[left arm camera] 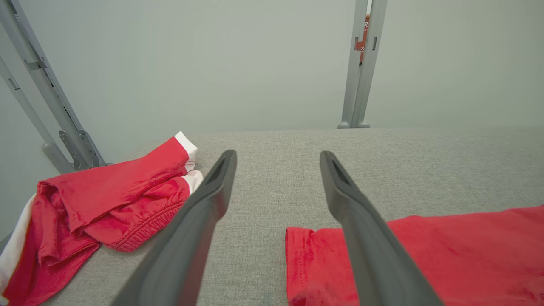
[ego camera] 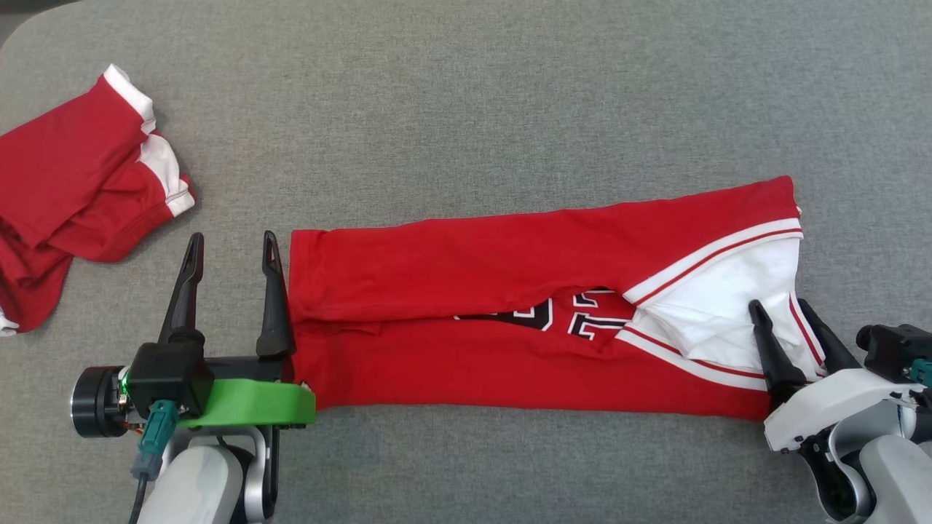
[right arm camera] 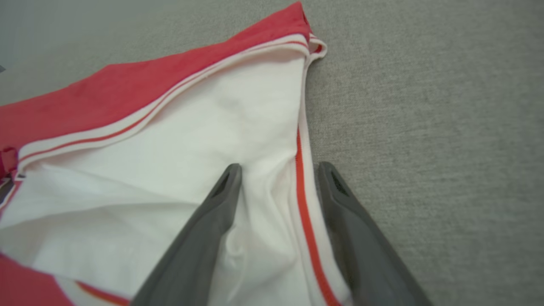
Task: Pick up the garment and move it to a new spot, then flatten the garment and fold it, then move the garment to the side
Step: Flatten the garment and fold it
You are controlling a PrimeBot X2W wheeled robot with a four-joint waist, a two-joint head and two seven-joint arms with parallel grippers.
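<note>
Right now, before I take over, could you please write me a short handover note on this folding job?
Jersey: lies on the grey table, folded lengthwise into a long strip.
Left gripper: open, holding nothing, at the jersey's left end.
Right gripper: open, straddling the white trimmed edge at the right end, not yet pinched.
Done: flattened, long sides folded in.
Left: probably folding it end to end, then moving it aside.
A second red garment lies crumpled at the far left.
</note>
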